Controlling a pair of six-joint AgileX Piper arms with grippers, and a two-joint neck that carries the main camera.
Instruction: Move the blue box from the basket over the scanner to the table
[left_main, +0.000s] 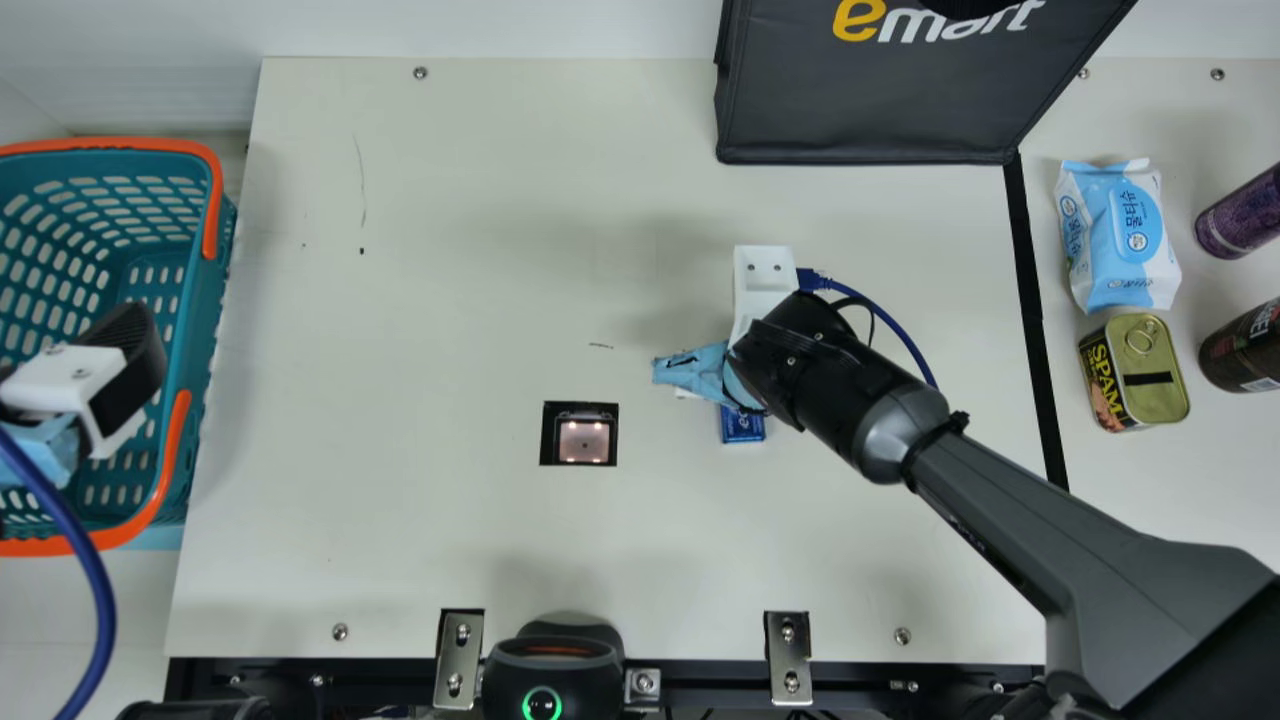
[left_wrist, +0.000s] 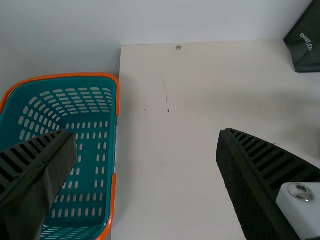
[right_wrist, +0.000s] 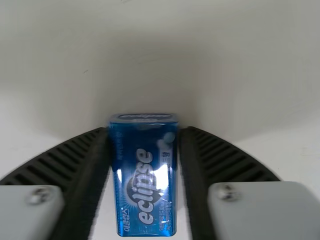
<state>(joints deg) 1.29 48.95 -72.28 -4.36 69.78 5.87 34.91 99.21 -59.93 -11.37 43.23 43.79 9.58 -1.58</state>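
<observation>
Work Area: Surfaces and Light

In the main view, we identify a pale wall (left_main: 480, 28) beyond the far edge of the cream table (left_main: 430, 520). We locate a black strip (left_main: 1030, 270) at the tabletop's right side and a dark rail (left_main: 710, 676) along its near edge. We observe thin scratches (left_main: 360, 180) and soft, diffuse shadows.

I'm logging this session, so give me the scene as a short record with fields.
blue box: out of the basket, between the right gripper's fingers
right gripper: closed on the box
left gripper: open, over the basket in the main view
scanner: set in the table, left of the box in the main view
box touching table: cannot tell
</observation>
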